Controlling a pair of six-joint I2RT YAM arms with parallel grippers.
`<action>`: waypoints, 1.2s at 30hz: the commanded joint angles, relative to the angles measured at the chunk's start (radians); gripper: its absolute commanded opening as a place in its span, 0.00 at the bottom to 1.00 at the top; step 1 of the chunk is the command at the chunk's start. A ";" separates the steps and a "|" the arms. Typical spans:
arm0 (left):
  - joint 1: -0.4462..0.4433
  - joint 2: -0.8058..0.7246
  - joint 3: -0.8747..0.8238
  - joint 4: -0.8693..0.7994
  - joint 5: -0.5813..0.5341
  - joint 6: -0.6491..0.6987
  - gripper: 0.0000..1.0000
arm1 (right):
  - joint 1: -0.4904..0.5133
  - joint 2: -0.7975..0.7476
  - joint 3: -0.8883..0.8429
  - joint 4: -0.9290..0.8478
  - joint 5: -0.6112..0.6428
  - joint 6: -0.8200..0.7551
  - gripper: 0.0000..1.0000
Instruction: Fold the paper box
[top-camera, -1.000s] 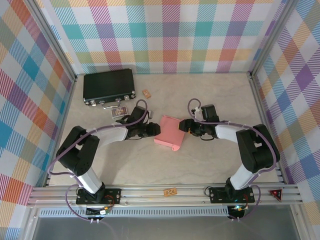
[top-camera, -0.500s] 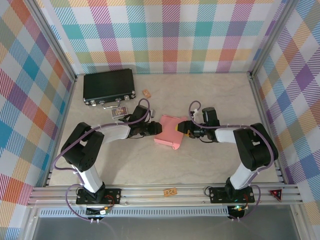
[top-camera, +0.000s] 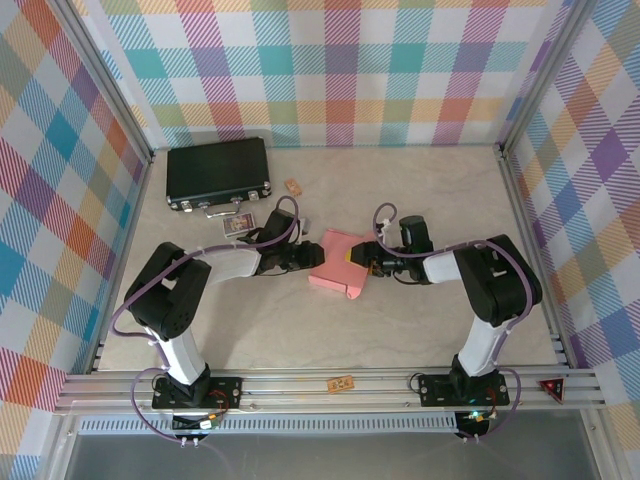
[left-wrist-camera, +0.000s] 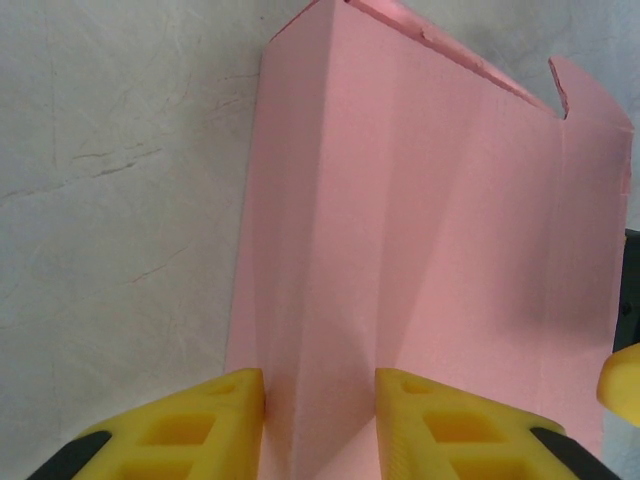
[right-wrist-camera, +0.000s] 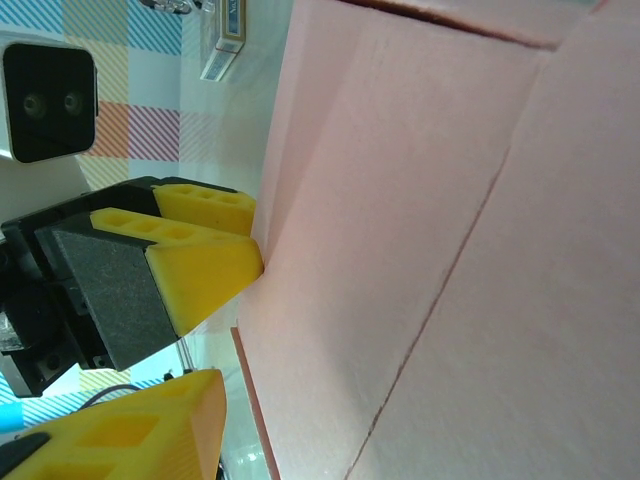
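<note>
- Keep the left gripper (left-wrist-camera: 320, 398) part open around a raised fold (left-wrist-camera: 322, 320) of the paper box (top-camera: 334, 262), mid-table (top-camera: 440, 190) between the arms.
- Ease the right gripper (top-camera: 363, 256) — at the opposite edge, grip unclear — along the crease (right-wrist-camera: 440, 300).

The paper box (top-camera: 336, 262) is seen as plain, unmarked salmon-pink thin card, partly folded. It is laid near the middle of the desk (top-camera: 400, 320), turned slightly askew. Its broad panel is crossed by straight creases, and a notched flap is shown at one corner.
</note>
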 joint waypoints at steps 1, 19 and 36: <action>-0.010 0.043 0.018 0.025 0.057 -0.016 0.32 | 0.051 0.026 0.034 0.052 -0.076 0.024 0.54; -0.010 0.021 0.016 0.000 0.016 -0.012 0.31 | 0.054 -0.093 -0.018 -0.113 0.100 -0.041 0.51; 0.007 0.027 0.094 -0.074 -0.038 0.031 0.33 | 0.051 -0.125 -0.072 -0.100 0.161 -0.011 0.53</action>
